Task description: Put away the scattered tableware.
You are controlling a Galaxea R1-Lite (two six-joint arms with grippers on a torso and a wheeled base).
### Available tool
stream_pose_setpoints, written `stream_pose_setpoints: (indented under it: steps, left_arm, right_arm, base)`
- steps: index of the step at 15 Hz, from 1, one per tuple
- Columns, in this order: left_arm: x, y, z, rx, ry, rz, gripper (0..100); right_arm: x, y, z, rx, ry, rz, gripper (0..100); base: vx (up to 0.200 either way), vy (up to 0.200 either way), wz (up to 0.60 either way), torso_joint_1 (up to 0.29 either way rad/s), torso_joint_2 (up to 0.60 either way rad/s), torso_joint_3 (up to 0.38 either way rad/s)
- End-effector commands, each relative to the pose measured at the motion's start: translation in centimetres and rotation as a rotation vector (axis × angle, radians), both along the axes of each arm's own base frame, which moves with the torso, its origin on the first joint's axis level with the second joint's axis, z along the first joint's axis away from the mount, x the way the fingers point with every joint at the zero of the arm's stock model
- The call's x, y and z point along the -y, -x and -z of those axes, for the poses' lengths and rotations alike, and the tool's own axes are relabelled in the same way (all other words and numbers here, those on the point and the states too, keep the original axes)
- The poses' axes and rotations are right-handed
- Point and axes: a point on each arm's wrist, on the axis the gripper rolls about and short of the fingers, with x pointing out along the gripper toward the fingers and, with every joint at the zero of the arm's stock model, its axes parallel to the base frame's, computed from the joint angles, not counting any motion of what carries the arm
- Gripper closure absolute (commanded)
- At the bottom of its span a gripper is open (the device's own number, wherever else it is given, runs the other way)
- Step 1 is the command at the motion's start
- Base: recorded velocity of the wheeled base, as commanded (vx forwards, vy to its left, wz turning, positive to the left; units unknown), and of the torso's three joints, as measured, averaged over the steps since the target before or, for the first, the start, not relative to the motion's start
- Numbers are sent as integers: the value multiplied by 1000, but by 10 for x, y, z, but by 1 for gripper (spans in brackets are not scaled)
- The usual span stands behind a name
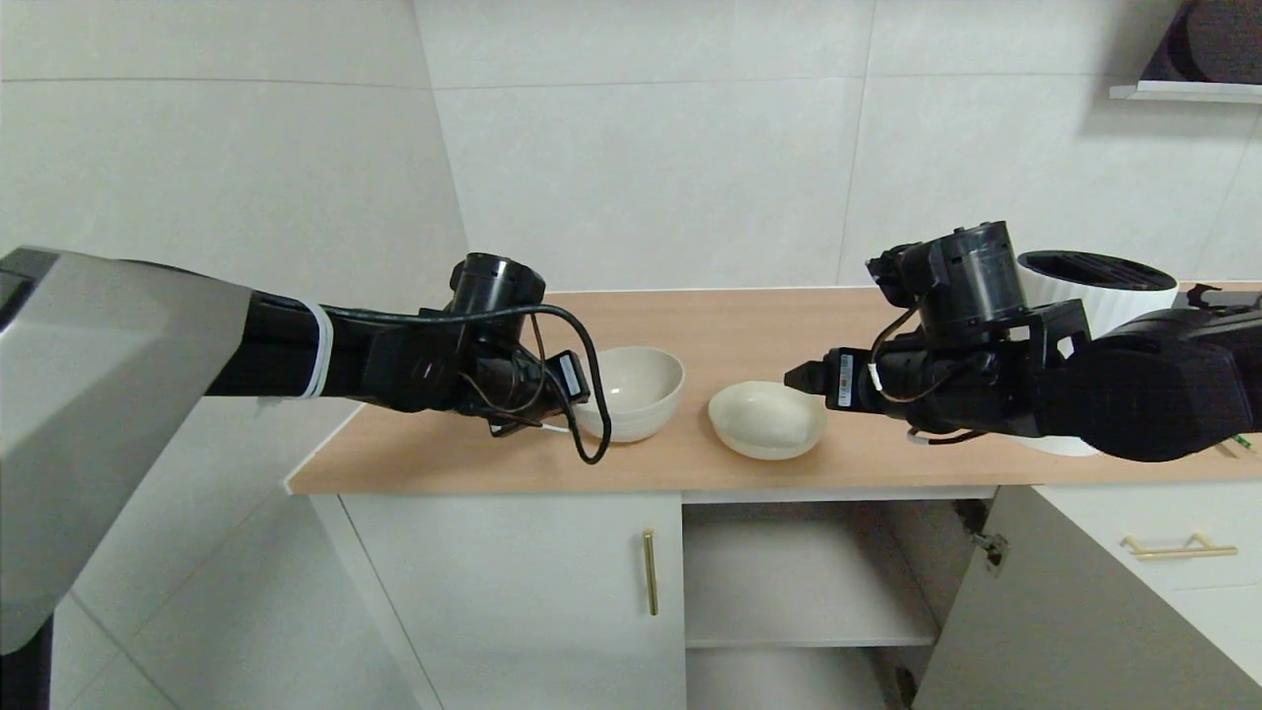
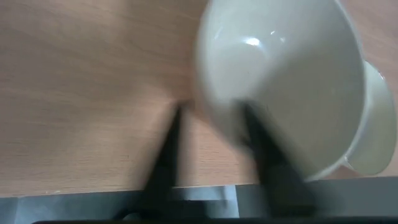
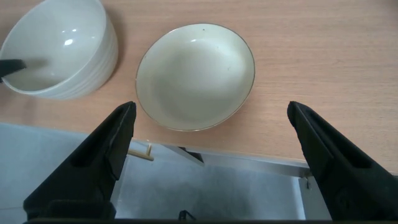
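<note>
Just below the right end effector [image 1: 804,376], which hovers over the worktop [image 1: 749,325] with its fingers spread wide and nothing held, lies the shallow dish [image 1: 767,419]. In the right wrist view the dish [image 3: 196,74] sits upright between the two dark fingers [image 3: 93,168], touching neither, close to the worktop's front edge. Just beyond the dish on the side away from this arm stands the deep bowl [image 1: 636,390], cream like the dish and near it. The left end effector [image 1: 582,394] is at that bowl's rim, on the side facing away from the dish. Its fingers are parted and straddle the wall: one finger [image 2: 267,155] reaches inside the bowl [image 2: 292,81] and the other stands outside, with a strip of wood showing between it and the bowl. The tip of the inner finger also shows in the right wrist view, dark against the bowl's [image 3: 59,43] inner wall. Whether the inner finger presses on the bowl I cannot tell. The bowl rests upright on the worktop. Behind the right end effector's wrist, farther back on the worktop, stands a white ribbed container [image 1: 1114,286]. Under the dish and the right end effector a cupboard stands open, its door [image 1: 1045,611] swung out and a shelf [image 1: 799,602] showing inside. Below the left end effector the neighbouring door [image 1: 513,592] is closed.
</note>
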Motion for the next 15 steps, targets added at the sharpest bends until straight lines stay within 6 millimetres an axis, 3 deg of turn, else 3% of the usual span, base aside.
stream_pose_setpoints:
  steps: [1,6,10,12,15]
  left_arm:
    - [0,1,-4,10,4,0,100]
    - [-3,8,-19,36,18,-3,100]
    - [-8,28,-34,35,64,68,100]
    - [-9,32,-36,32,77,85,100]
    - [-10,33,-36,31,75,86,100]
  right_arm:
    - [0,1,-1,3,-1,0,0]
    - [0,-10,2,0,3,20,0]
    - [-14,-46,45,-39,105,158,0]
    - [-11,-57,62,-68,128,181,0]
    - [-9,-65,71,-82,138,196,0]
  base:
    - [0,0,0,0,0,0]
    - [0,0,0,0,0,0]
    - [0,0,0,0,0,0]
    - [0,0,0,0,0,0]
    - [0,0,0,0,0,0]
